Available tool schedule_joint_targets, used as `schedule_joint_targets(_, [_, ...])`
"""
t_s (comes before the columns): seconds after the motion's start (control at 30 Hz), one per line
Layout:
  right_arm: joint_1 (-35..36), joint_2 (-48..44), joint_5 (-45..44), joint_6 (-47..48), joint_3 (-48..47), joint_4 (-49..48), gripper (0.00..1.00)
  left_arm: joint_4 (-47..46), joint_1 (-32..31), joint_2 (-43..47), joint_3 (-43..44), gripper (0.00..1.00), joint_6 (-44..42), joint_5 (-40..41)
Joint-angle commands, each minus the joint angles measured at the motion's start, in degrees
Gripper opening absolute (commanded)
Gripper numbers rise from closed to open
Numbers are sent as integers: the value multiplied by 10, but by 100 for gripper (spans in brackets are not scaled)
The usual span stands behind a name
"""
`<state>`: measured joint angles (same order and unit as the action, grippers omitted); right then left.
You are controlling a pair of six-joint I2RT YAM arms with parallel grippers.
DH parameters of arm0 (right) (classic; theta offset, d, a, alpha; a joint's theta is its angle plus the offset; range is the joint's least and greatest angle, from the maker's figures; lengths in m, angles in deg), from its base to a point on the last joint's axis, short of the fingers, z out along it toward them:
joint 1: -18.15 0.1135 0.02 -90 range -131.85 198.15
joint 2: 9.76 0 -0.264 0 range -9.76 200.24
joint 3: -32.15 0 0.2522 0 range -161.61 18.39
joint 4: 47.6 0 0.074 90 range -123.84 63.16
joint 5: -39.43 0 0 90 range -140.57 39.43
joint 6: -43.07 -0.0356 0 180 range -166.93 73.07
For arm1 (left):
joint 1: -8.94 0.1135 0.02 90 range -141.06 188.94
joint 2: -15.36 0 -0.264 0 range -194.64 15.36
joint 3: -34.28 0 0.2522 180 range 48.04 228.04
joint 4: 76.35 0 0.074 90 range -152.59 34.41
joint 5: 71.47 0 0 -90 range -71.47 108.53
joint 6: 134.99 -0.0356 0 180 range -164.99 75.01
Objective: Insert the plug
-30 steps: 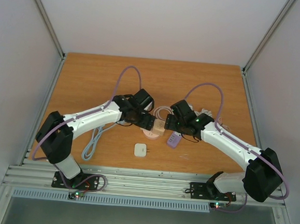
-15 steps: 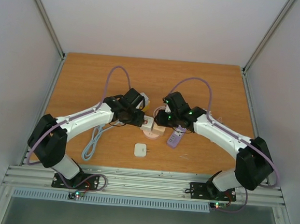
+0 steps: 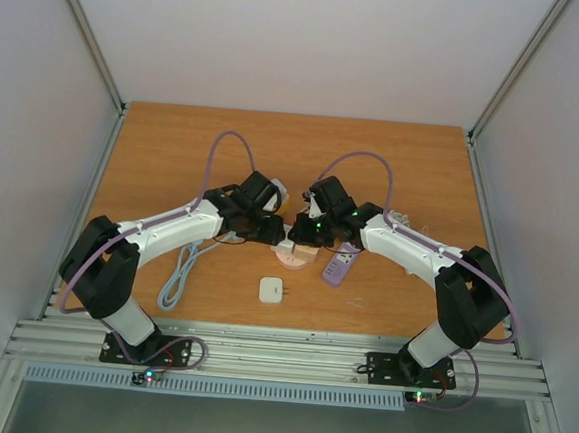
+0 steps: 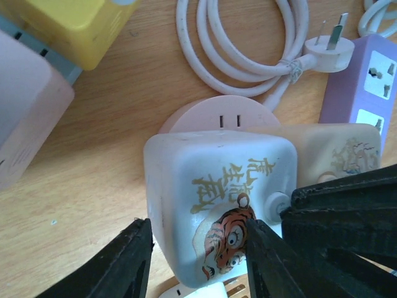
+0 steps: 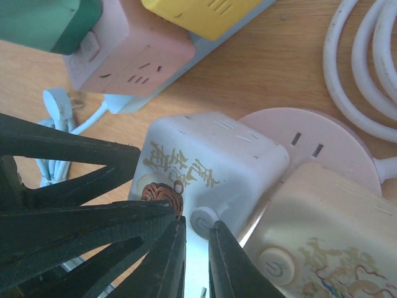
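A white cube adapter with a tiger print (image 4: 217, 180) stands on a pink round socket base (image 4: 217, 112), next to a beige cube (image 4: 338, 152). My left gripper (image 4: 197, 242) is part open around the white cube, one finger on each side. Its underside and prongs are hidden. My right gripper (image 5: 197, 225) is shut with nothing between its fingers, its tips on top of the white cube (image 5: 211, 155) beside its round button. Both grippers, left (image 3: 280, 234) and right (image 3: 300, 239), meet over the base in the top view. A white corded plug (image 4: 332, 49) lies free on the table.
A purple power strip (image 3: 337, 271) lies right of the base and a small white adapter (image 3: 272, 289) in front of it. A pink, yellow and green strip (image 5: 130, 56) sits behind. A light blue cable (image 3: 177, 278) lies at the left. White cord coils (image 5: 366, 74) are nearby.
The right arm has swung in toward the middle of the table. The left gripper partly closed around the white cube and the right gripper shut and came down onto its top.
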<state>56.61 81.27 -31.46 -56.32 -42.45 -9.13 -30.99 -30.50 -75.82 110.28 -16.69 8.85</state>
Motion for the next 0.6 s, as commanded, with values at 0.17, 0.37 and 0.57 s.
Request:
schedule_joint_targets(0.17, [0, 45, -88, -41, 30, 58, 13, 12, -2, -54, -27, 39, -6, 21])
schedule_joint_targets(0.37, [1, 47, -95, -33, 6, 69, 13, 19, -2, -68, -30, 32, -8, 31])
schedule_joint_targets(0.57, [5, 57, -109, -24, -27, 91, 14, 6, -2, -81, -46, 28, -7, 29])
